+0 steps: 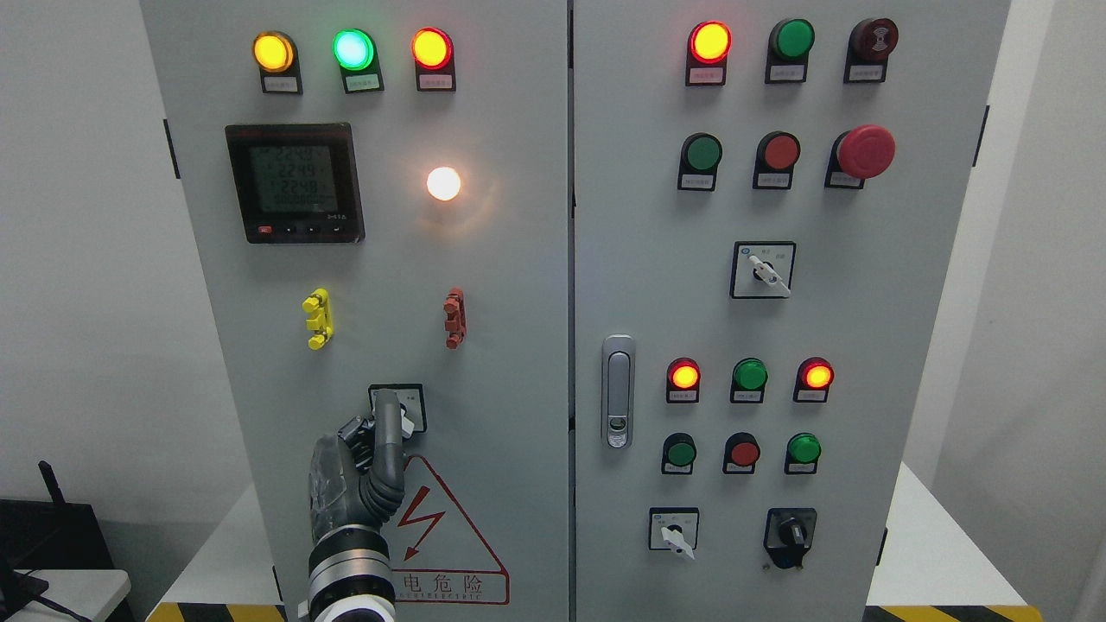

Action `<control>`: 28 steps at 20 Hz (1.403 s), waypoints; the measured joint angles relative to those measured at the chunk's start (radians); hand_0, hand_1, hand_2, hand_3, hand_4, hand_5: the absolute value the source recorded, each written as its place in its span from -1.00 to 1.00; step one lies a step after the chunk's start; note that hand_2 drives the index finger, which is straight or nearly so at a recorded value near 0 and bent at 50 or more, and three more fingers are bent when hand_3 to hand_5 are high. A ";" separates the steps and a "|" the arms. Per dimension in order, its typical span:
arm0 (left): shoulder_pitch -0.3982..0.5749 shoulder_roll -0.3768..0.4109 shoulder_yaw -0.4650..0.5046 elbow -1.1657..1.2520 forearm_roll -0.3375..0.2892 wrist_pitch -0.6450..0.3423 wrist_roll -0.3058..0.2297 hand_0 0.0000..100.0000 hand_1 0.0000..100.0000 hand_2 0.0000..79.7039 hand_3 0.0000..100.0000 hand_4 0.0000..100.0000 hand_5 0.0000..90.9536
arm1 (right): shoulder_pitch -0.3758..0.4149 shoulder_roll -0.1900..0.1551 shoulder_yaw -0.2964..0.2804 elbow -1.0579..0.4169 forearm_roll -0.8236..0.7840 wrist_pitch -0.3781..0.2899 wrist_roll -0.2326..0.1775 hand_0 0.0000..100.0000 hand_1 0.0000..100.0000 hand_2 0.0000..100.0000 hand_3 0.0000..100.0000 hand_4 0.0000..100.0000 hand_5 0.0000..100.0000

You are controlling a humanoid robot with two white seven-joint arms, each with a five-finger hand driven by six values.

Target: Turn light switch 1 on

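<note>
Figure: your left hand point(367, 466) rises from the bottom edge, left of the middle, in front of the left door point(380, 285) of the grey control cabinet; the right hand is out of view. One extended finger point(390, 432) stands nearly upright, its tip laid over the rotary selector switch point(399, 408), which sits low on that door, directly above the red warning triangle point(449, 544) and below the yellow clip point(318, 318) and red clip point(454, 318). The remaining fingers look loosely curled beside the palm; the hand grips nothing, and you cannot tell whether a thumb bears on the knob from behind the finger. The white lamp point(443, 183) higher on the same door glows, so judge the turn to be at or near its end. To do this step well, keep the fingertip against the flank of the knob's lever, not on its face, push along the arc of rotation, and keep the wrist low and clear so the plate stays visible. The knob is largely hidden: a white part shows just right of the fingertip, which suggests the lever's long axis leans toward the lower right of its square plate, but you cannot read the direction with confidence.
</note>
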 measured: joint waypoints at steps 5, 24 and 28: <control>0.002 0.000 0.000 -0.001 0.000 0.002 -0.002 -0.62 -0.70 0.24 0.70 0.90 0.93 | 0.000 0.000 0.000 0.000 0.000 0.000 0.000 -0.76 -0.22 -1.00 -1.00 -1.00 -1.00; 0.097 -0.001 0.003 -0.023 0.000 -0.126 -0.009 -0.70 -0.69 0.28 0.71 0.93 0.92 | 0.000 0.000 0.000 0.000 0.000 0.000 0.000 -0.76 -0.22 -1.00 -1.00 -1.00 -1.00; 0.162 0.001 0.010 -0.037 -0.001 -0.248 -0.074 -0.71 -0.70 0.29 0.76 0.93 0.92 | 0.000 0.000 0.000 0.000 0.000 0.000 0.000 -0.76 -0.22 -1.00 -1.00 -1.00 -1.00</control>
